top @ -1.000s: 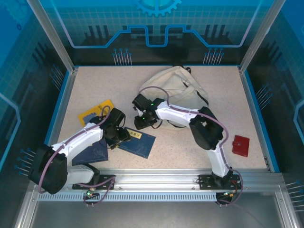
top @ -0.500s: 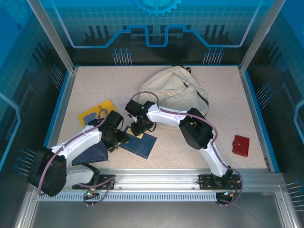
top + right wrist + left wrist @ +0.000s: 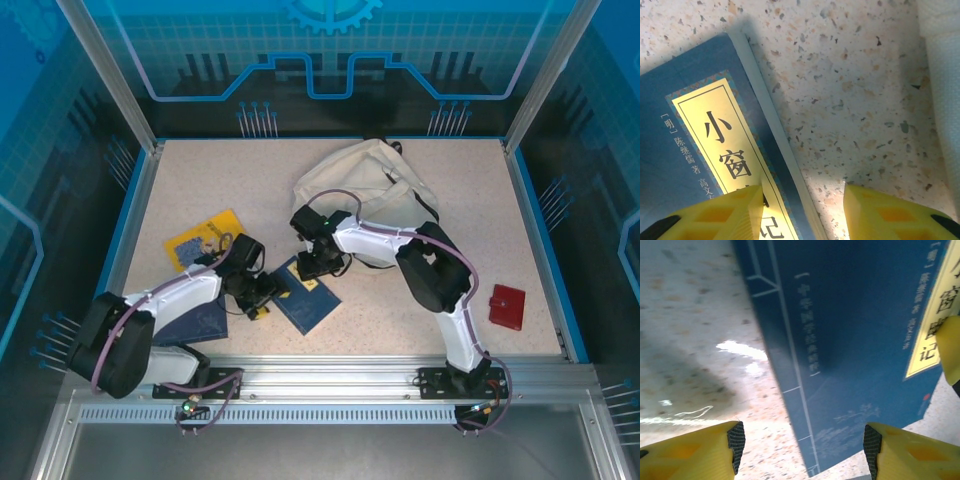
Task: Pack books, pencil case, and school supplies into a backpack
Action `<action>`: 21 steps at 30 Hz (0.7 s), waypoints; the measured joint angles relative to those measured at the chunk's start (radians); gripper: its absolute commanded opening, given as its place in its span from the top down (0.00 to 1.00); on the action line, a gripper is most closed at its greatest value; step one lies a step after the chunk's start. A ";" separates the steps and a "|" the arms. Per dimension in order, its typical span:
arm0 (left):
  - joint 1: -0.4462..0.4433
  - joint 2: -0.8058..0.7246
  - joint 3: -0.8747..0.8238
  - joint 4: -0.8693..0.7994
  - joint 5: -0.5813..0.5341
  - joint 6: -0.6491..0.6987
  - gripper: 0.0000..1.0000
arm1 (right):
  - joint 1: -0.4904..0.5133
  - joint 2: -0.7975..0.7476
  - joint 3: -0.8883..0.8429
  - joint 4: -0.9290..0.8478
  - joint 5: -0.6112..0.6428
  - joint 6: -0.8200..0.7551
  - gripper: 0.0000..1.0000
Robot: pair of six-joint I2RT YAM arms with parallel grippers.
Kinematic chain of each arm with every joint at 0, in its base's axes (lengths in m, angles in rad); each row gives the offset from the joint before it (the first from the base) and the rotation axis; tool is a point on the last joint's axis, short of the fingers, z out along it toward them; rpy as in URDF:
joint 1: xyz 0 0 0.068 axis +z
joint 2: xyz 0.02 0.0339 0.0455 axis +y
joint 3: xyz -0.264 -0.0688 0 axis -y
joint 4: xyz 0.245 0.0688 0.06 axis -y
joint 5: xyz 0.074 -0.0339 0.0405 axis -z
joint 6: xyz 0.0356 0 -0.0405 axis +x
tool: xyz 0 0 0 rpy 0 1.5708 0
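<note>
The left tool [image 3: 262, 300] has its yellow fingers [image 3: 700, 452] spread well apart with nothing clamped between them. In the left wrist view its tips hang low over the near corner of a blue book [image 3: 850, 340], one finger above the speckled bench [image 3: 685, 315] and the other above the cover's edge; whether either touches I cannot tell. The right tool [image 3: 322, 270] is likewise parted and holds nothing. In the right wrist view one of its fingers [image 3: 715, 215] sits over the book's yellow title label [image 3: 725, 150] and the other over bare bench, with the book's long edge running between them. Seen from above, this book lies flat and turned at an angle near the middle of the bench, with the left tool at its left corner and the right tool at its far corner, so the two tools are near each other. The cream backpack [image 3: 385, 195] lies slumped toward the far side of the bench, just beyond the right tool, and a strip of its pale fabric shows at the right edge of the right wrist view. A second, dark blue book [image 3: 200, 322] lies partly under the left arm at the front left. A yellow book [image 3: 195, 240] lies beyond it, also partly covered by that arm. A small red case [image 3: 506, 306] lies well apart on the right side.
</note>
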 measured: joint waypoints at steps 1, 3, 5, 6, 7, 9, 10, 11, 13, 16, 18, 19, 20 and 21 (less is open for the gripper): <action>0.000 0.008 0.000 0.014 0.010 -0.002 0.35 | -0.002 -0.003 -0.006 0.007 -0.010 0.003 0.54; 0.000 0.024 0.000 0.037 0.022 -0.009 0.36 | -0.004 -0.013 -0.021 0.023 -0.023 0.007 0.54; 0.000 0.039 0.000 0.046 0.024 -0.016 0.37 | -0.007 -0.019 -0.035 0.037 -0.037 0.007 0.54; 0.000 0.048 0.000 0.048 0.024 -0.017 0.39 | -0.010 -0.023 -0.040 0.042 -0.048 0.007 0.54; 0.000 0.059 0.000 0.049 0.024 -0.018 0.40 | -0.011 -0.025 -0.045 0.044 -0.062 0.007 0.55; 0.000 0.080 0.000 0.051 0.026 -0.022 0.46 | -0.013 -0.027 -0.048 0.049 -0.082 0.006 0.58; 0.001 0.084 0.000 0.050 0.028 -0.024 0.48 | -0.015 -0.027 -0.049 0.047 -0.101 0.004 0.60; 0.004 0.085 0.000 0.046 0.029 -0.022 0.51 | -0.014 -0.027 -0.050 0.045 -0.119 0.002 0.61; 0.005 0.086 0.000 0.040 0.027 -0.024 0.54 | -0.014 -0.028 -0.051 0.039 -0.147 0.002 0.62; 0.006 0.091 0.000 0.034 0.026 -0.022 0.56 | -0.013 -0.042 -0.051 0.029 -0.168 -0.006 0.64; 0.005 0.092 0.000 0.031 0.023 -0.021 0.57 | -0.013 -0.063 -0.051 0.020 -0.176 -0.016 0.67; 0.005 0.092 0.000 0.031 0.021 -0.020 0.57 | -0.013 -0.076 -0.051 0.016 -0.181 -0.018 0.67; 0.005 0.093 0.000 0.030 0.020 -0.019 0.57 | -0.013 -0.091 -0.051 0.013 -0.188 -0.022 0.69; 0.005 0.095 0.000 0.029 0.020 -0.019 0.57 | -0.013 -0.108 -0.051 0.012 -0.196 -0.026 0.70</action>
